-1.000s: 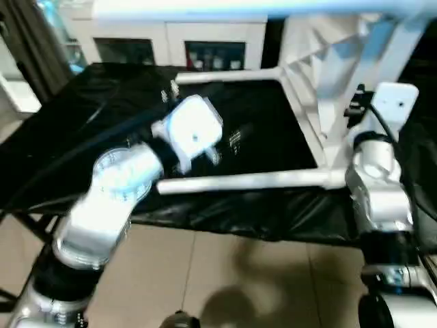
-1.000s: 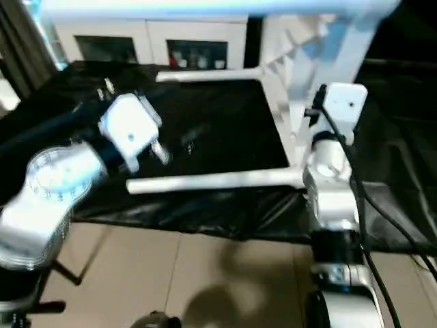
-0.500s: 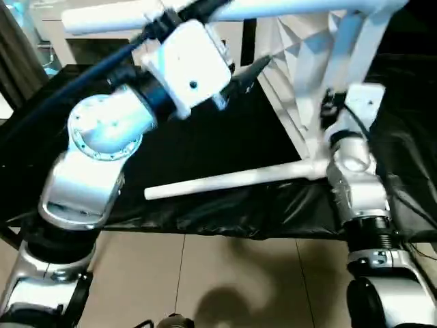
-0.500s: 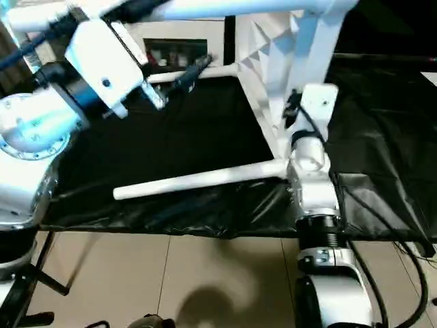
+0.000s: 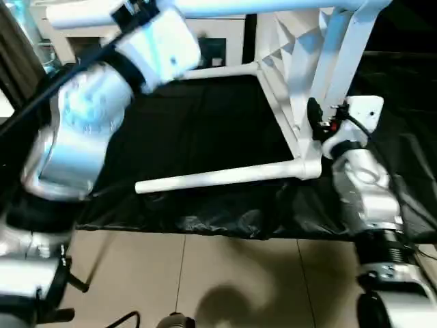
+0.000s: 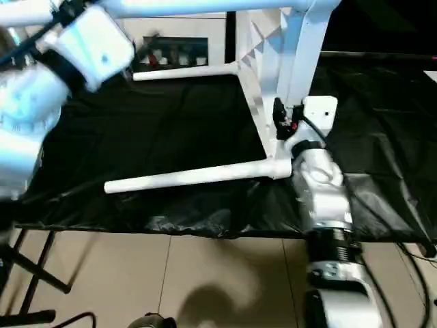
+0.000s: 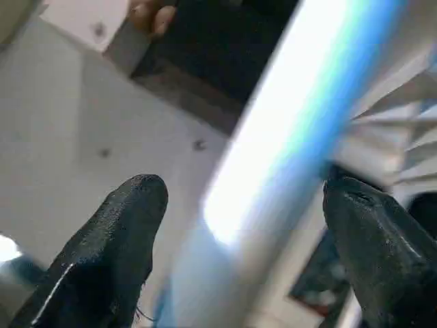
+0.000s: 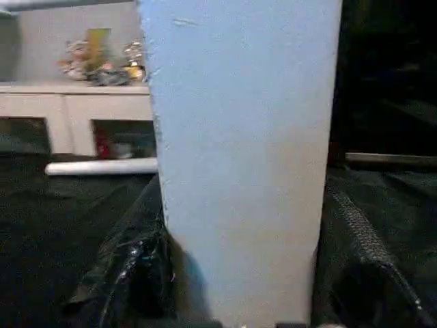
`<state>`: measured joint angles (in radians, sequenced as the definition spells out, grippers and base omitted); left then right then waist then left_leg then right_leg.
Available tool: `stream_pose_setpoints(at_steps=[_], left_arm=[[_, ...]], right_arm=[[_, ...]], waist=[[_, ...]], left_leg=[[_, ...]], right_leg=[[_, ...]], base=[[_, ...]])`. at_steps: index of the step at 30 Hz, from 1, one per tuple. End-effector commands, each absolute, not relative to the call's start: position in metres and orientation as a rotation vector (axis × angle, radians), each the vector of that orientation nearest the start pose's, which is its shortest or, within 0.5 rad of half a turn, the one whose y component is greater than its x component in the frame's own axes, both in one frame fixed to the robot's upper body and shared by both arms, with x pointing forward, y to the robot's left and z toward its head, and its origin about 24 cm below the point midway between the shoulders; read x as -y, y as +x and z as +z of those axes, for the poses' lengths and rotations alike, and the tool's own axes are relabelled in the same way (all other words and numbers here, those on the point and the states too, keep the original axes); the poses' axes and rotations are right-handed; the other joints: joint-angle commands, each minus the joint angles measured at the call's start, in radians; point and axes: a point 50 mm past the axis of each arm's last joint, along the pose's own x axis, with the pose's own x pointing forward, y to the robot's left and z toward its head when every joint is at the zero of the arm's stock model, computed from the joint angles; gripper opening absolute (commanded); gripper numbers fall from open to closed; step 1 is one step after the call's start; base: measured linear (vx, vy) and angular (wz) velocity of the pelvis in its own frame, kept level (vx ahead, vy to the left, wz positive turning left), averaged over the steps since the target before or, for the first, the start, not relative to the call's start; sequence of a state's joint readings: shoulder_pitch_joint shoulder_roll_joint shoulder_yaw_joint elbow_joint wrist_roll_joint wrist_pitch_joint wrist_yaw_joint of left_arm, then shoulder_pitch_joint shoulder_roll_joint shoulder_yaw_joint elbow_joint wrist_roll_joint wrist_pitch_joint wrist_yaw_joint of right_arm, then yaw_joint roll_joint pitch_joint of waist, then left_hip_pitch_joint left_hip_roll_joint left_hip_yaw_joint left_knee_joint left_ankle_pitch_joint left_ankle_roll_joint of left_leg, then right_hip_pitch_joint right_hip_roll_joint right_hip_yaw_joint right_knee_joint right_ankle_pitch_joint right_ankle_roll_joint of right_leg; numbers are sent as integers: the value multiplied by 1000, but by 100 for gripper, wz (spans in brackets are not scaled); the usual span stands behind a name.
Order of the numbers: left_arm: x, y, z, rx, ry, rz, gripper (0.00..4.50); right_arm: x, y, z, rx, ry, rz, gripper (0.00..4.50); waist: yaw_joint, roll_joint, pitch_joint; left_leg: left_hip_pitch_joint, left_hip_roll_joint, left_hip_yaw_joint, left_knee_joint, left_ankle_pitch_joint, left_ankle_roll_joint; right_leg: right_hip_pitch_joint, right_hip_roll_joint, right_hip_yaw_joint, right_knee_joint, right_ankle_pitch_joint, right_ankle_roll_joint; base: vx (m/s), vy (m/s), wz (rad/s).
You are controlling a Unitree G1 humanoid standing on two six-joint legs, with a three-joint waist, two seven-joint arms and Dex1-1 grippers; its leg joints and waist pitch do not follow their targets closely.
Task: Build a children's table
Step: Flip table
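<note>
Nearest, low leg (image 5: 218, 178) juts level over the black worktop (image 5: 191, 130), socketed in the edge-standing tabletop (image 5: 300, 82). Right pincer (image 5: 315, 116) beside that corner, grip impossible to tell. Farther up, left pincer (image 7: 239, 225), newly raised, spread wide astride the top leg (image 5: 273, 7), unclamped, probably about to seat it.

White plastic table parts on glossy black sheeting

The tabletop (image 5: 300, 75) and its tubular legs (image 5: 218, 177) look like smooth white plastic with a faint sheen. The desk (image 5: 198, 130) wears a crinkled, shiny black plastic sheet. The forearms (image 5: 365, 195) are brushed silver metal. The left gripper (image 7: 239, 225) has glossy black fingers (image 7: 116, 239). The floor (image 5: 225, 280) is smooth beige tile.
</note>
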<state>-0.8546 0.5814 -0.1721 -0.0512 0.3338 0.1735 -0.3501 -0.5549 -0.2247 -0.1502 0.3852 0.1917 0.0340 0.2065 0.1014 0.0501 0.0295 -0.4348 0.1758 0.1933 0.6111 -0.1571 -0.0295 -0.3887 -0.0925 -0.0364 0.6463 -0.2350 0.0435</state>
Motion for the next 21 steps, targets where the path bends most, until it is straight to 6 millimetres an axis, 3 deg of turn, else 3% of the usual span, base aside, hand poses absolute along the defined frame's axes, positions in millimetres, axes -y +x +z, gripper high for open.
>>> stream_pose_setpoints(at_steps=[1,5,10,13,18,21], left_arm=[[-143,333,292,581,1055,-230,410],[-143,345,289,573,1100,-209,410],[-143,353,285,569,1128,-207,410],[-145,362,278,547,1157,-212,410],[-152,372,271,521,1185,-201,410],[-155,374,269,519,1173,-190,410]], right_arm=[[180,350,123,134,20,226,249],[167,342,121,116,39,314,249],[156,337,121,86,63,362,249],[149,336,118,47,68,363,249],[143,333,116,35,24,352,249],[144,334,117,49,-44,326,249]], waist=[[8,1,-64],[10,1,-66],[16,4,-66],[17,4,-63],[15,2,-54],[17,4,-55]], left_leg=[[47,40,-30,-73,-202,-28],[45,38,-29,-69,-168,-11],[49,42,-33,-74,-202,-25],[51,43,-34,-80,-245,-43],[60,43,-39,-94,-364,-90],[62,43,-40,-95,-369,-99]], right_leg=[[26,-42,22,-68,45,-193],[27,-40,21,-65,93,-200],[25,-42,20,-66,60,-197],[22,-44,22,-70,7,-191],[17,-50,28,-88,-164,-158],[13,-52,30,-90,-173,-148]], base=[[0,0,0],[0,0,0],[0,0,0],[0,0,0],[0,0,0],[0,0,0]])
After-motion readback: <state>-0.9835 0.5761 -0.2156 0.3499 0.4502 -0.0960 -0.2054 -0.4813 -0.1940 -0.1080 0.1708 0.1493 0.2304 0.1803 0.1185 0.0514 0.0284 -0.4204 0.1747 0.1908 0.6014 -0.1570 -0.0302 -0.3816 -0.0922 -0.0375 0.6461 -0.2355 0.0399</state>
